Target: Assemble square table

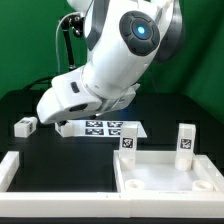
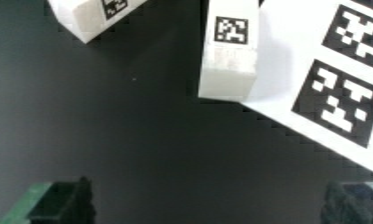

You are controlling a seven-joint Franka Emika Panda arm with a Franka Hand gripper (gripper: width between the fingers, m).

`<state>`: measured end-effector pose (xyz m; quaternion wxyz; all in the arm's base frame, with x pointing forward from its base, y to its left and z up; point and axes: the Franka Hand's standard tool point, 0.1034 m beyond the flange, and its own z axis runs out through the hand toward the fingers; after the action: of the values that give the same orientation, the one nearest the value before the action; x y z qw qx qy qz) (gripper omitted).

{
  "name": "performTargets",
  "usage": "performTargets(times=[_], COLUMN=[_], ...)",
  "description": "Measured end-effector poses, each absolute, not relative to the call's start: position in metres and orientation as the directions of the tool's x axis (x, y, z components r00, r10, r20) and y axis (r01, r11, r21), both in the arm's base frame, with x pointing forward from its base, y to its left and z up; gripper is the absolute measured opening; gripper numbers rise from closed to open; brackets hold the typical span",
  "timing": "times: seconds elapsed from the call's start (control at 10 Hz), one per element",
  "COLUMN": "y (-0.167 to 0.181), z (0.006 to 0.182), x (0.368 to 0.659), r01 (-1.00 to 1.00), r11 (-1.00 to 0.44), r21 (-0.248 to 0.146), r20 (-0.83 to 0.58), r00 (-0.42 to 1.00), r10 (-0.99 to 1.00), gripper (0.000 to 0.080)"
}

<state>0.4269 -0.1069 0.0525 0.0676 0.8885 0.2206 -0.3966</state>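
Observation:
The square table's white panel (image 1: 165, 178) lies at the front on the exterior view's right. Two white tagged legs (image 1: 128, 142) (image 1: 185, 143) stand upright at its far corners. A third leg (image 1: 66, 127) lies on the black table beside the marker board (image 1: 103, 127); it also shows in the wrist view (image 2: 231, 55). A fourth leg (image 1: 25, 126) lies further to the exterior view's left and shows in the wrist view (image 2: 94, 15). My gripper (image 2: 208, 205) is open and empty, above bare table just short of the third leg. In the exterior view the gripper (image 1: 55, 112) is mostly hidden by the arm.
The marker board (image 2: 343, 90) touches or nearly touches the third leg. A white border bar (image 1: 10, 170) runs along the front at the exterior view's left. The arm's bulk hangs over the middle of the table.

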Motion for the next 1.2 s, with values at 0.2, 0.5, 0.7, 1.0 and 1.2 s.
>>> performTargets(times=[0.2, 0.5, 0.7, 1.0, 1.2], y=[-0.107, -0.106, -0.108, -0.123, -0.121], z=[0.041, 0.035, 0.032, 0.009, 0.006], x=[0.388, 0.385, 0.384, 0.367, 0.366], r01=[0.427, 0.435, 0.437, 0.407, 0.405], r11=[-0.901, -0.897, -0.896, -0.912, -0.913], r21=[-0.075, -0.079, -0.079, -0.053, -0.05], r20=[-0.763, -0.755, -0.755, -0.782, -0.787], r00=[0.558, 0.562, 0.561, 0.551, 0.547], r10=[0.328, 0.339, 0.34, 0.291, 0.286], gripper=[0.0649, 0.0649, 0.0649, 0.0649, 0.0649])
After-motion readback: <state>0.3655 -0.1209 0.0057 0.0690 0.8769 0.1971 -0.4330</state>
